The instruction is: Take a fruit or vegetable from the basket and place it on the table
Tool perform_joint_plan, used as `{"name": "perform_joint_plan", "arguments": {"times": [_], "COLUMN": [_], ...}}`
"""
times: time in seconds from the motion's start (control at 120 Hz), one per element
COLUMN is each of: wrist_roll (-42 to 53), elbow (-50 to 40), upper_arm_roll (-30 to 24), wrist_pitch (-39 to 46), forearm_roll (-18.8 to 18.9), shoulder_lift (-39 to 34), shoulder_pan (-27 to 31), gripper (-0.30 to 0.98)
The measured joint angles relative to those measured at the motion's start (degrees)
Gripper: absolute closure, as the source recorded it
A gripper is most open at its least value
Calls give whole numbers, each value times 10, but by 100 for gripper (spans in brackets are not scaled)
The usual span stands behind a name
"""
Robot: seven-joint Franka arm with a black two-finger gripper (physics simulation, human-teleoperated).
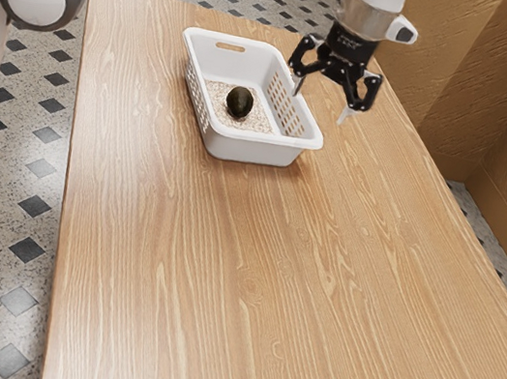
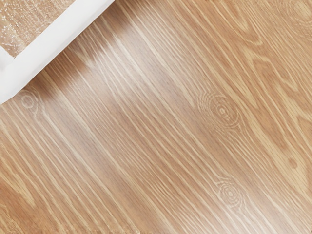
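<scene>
Black and two-fingered, my gripper (image 1: pixel 320 103) hangs in the upper right of the exterior view, pointing down, its fingers spread well apart and gripping nothing. One finger overlaps the basket's long side in that view; the other shows against the wooden table (image 1: pixel 216 291).

The avocado (image 1: pixel 239 102) lies in the white plastic basket (image 1: pixel 272 140), just left of the exterior view's upper middle. It is a plump oval, almost black, with a faint greenish-brown cast and a soft shine on its skin. I see its long axis running roughly up and down the frame. It rests on the pale, speckled basket floor, apart from the side walls, which are pierced with rows of small holes. A handle slot is cut in the end wall toward the top of the frame.

From my wrist view I see a corner of the basket's rim beside streaked wood grain with ringed knots.
</scene>
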Motion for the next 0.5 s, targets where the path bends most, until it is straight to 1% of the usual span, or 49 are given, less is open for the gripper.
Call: {"name": "perform_joint_plan", "arguments": {"times": [0.108,0.233,0.35,0.5], "wrist_roll": [-129,-251,-345,-440], "elbow": [0,0,-1,-1], "upper_arm_roll": [2,0,1,9], "wrist_pitch": [-11,-19,-32,-48], "forearm_roll": [1,-2,-5,-20], "shoulder_lift": [0,1,-9,-17], "shoulder_pan": [2,4,-7,2], "gripper": [0,0,0,0]}}
